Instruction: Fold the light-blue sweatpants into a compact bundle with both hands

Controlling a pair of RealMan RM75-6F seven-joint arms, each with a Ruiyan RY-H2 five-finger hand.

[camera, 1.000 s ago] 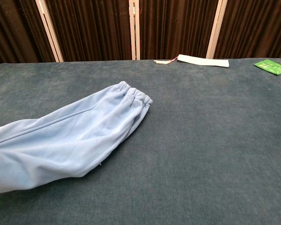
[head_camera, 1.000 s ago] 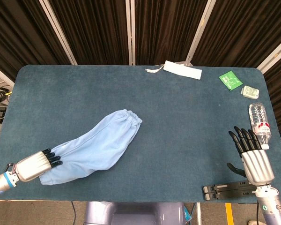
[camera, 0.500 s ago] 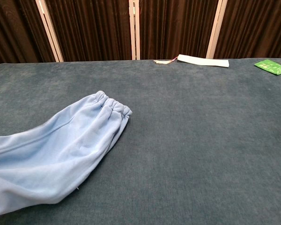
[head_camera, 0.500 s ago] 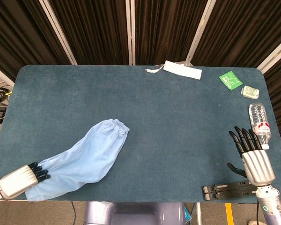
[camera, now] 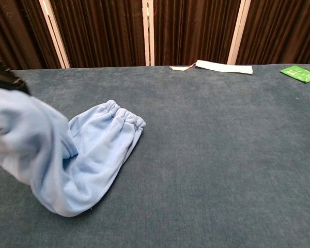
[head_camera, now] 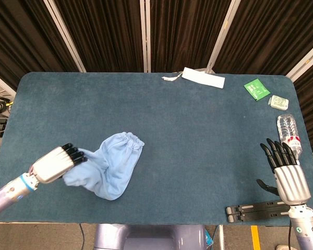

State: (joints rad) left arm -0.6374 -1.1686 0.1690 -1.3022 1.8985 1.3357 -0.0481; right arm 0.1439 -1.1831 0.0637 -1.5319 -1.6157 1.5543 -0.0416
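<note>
Gripping sweatpants (head_camera: pixel 112 164) w/ left hand (head_camera: pixel 55 163).

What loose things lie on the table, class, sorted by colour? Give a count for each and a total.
Light blue: 1, sweatpants
White: 2, strip; small packet
Green: 1, packet
Clear: 1, bottle
Black: 1, stand
Total: 6

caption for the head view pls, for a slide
Left hand lifts one end of the light-blue sweatpants to fold it over; right hand idle.
</note>
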